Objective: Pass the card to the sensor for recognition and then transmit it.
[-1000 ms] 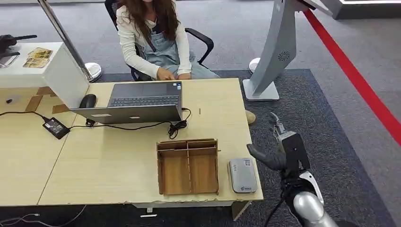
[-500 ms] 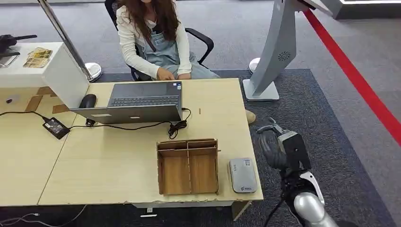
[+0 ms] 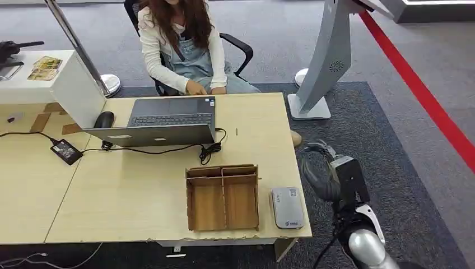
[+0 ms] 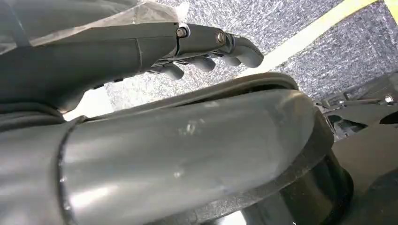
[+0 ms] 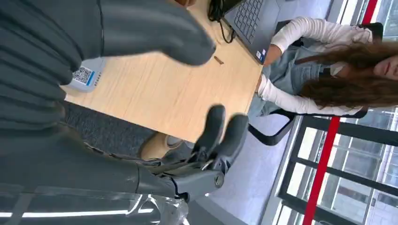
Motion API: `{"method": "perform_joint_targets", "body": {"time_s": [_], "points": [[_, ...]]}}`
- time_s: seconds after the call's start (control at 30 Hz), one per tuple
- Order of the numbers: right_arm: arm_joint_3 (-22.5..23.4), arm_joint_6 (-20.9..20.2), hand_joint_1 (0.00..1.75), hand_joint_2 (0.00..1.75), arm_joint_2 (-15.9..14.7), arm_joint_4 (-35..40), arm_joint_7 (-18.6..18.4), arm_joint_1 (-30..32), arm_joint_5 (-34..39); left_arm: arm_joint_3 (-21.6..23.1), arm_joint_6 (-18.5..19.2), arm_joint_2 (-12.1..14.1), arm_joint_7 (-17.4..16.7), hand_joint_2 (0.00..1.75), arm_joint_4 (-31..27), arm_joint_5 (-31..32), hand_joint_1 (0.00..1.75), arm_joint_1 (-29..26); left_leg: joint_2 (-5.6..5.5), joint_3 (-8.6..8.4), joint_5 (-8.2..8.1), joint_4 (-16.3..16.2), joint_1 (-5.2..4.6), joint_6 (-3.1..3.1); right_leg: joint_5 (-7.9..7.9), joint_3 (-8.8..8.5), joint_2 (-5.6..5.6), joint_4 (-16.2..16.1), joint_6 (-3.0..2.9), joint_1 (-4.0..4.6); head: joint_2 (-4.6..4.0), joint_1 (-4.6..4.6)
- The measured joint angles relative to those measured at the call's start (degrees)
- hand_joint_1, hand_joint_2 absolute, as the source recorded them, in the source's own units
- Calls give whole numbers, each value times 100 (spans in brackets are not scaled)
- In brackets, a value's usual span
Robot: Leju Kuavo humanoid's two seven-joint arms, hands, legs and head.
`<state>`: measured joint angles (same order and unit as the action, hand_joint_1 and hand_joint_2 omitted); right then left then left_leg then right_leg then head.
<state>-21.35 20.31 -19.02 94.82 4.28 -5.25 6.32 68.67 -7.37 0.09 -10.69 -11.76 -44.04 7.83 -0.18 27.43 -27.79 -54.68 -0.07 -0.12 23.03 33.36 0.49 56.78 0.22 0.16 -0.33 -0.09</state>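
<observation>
The grey card sensor (image 3: 287, 207) lies flat near the table's front right corner; the right wrist view shows its QR label (image 5: 84, 75). To its left stands a two-compartment wooden tray (image 3: 223, 196) with bare wood showing in both bays. My right hand (image 3: 320, 169) hovers off the table's right edge, level with the sensor and a little beyond it. Its thumb (image 5: 155, 28) and fingers (image 5: 220, 131) are apart with nothing between them. My left hand (image 4: 206, 44) hangs over the carpet, fingers loosely extended and holding nothing.
A person (image 3: 182, 45) sits behind the open laptop (image 3: 168, 119) at the table's far side. A mouse (image 3: 104, 119) and a power brick (image 3: 66, 151) lie to the left. A grey kiosk stand (image 3: 327, 61) rises on the carpet to the right.
My right hand has changed shape: the fingers that pointed up now arch over toward the table, and the thumb has swung round. The table's objects have not moved.
</observation>
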Motion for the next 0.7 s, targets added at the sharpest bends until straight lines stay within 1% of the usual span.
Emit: {"method": "perform_joint_targets", "body": {"time_s": [0.27,0.3,0.67,0.7], "points": [[-15,0,0,0,53,20,-7,18,17,0,7,2,-7,0,0,-46,0,2,0,1,0,0,0,0,0,0,0,0,0,0,0,0],[-17,-2,0,175,61,20,-7,16,17,0,7,2,-13,0,0,-48,0,3,0,1,0,0,0,0,0,0,0,0,0,0,0,2],[-44,131,0,175,96,52,0,52,-70,0,-53,-2,-35,0,0,-17,0,3,0,1,0,0,0,0,0,0,0,0,0,0,0,0],[-46,136,19,175,96,55,0,61,-70,2,-68,-2,-35,0,0,-6,0,3,0,1,0,0,0,0,0,1,0,0,0,0,0,0]]}}
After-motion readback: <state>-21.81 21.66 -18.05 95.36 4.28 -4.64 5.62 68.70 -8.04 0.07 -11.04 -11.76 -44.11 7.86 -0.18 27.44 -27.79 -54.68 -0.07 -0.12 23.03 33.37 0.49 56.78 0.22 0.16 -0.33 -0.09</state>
